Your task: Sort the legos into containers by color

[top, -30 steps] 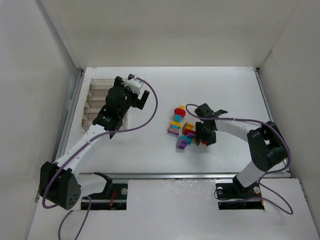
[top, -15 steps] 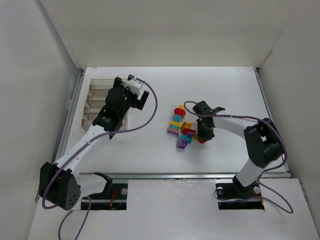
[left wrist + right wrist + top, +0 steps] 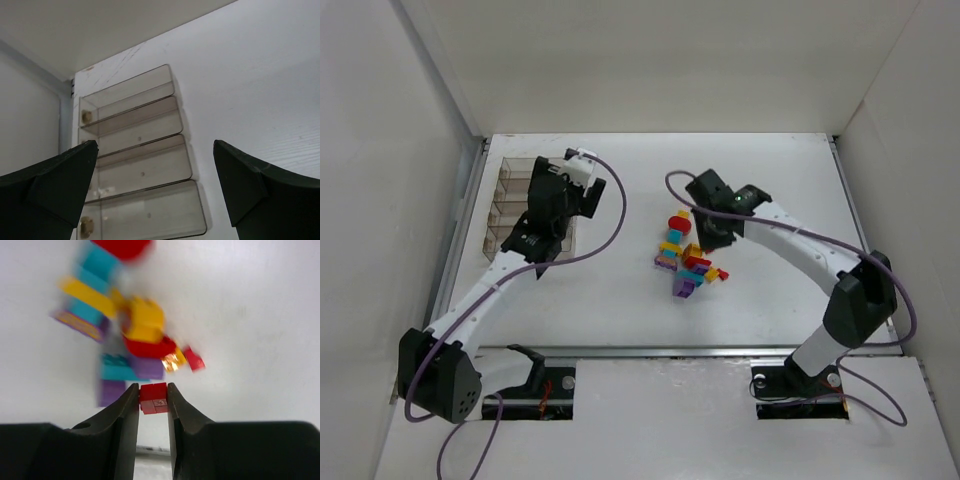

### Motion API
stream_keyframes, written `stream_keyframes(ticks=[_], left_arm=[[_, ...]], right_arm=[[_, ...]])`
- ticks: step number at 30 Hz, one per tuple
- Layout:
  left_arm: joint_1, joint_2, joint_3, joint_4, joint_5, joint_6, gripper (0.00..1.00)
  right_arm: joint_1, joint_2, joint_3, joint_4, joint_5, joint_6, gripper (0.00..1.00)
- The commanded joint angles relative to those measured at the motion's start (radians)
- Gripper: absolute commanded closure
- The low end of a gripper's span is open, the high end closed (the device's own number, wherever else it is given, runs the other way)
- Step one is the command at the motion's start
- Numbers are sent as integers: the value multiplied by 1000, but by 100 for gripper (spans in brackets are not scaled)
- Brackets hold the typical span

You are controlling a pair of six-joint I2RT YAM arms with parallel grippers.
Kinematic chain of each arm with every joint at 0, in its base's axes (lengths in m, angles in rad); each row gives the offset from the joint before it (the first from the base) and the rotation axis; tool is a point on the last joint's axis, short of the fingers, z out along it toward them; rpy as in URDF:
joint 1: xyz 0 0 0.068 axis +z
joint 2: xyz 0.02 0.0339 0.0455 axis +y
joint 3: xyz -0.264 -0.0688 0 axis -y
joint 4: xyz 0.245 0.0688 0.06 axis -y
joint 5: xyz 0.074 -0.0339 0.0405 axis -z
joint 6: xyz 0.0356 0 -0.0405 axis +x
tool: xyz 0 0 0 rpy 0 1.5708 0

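Mid-tabletop, right of centre: loose pile of bricks point(image 3: 685, 262), red, yellow, teal and purple, bunched and touching, unsorted.

Just beyond the pile: right pincer point(image 3: 153, 392) closed on one small red brick point(image 3: 154, 399), pinched squarely between both fingers. The wrist view looks down on the pile past it, so the brick appears clear of the tabletop.

Step in hand, as I judge it: pick made, carry just begun.

Next move calls for a long crossing to the far left, then a drop into one narrow slot. This asks for careful lining up over the walls before release.

Far left: smoky clear organizer point(image 3: 150, 127), four long compartments side by side. Small gold specks show at one end; I cannot tell what they are.

Left pincer point(image 3: 555, 192) hangs over the organizer's right edge, jaws wide apart, nothing between them. It may crowd the approach.

Surface: white tabletop point(image 3: 780, 180), matt, faint scuffs. Plain white walls point(image 3: 660, 60) close it in on the left, right and far sides.
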Motion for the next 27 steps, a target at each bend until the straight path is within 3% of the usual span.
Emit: stream_keyframes(ticks=[1, 6, 9, 13, 18, 27], left_arm=[[63, -59, 40, -37, -151, -40, 0], [177, -166, 64, -79, -236, -96, 0], [177, -252, 6, -19, -381, -96, 0], [186, -329, -63, 59, -521, -87, 0], [186, -354, -138, 91, -608, -99, 0], [195, -354, -167, 92, -619, -144, 0]], right_arm=[[1, -12, 261, -4, 19, -129, 100], [1, 247, 695, 171, -242, -210, 100], [42, 459, 832, 322, -427, -187, 100], [120, 689, 1085, 477, -562, -136, 100], [188, 815, 1084, 745, -646, -15, 100], [271, 911, 1109, 732, -549, -15, 100]])
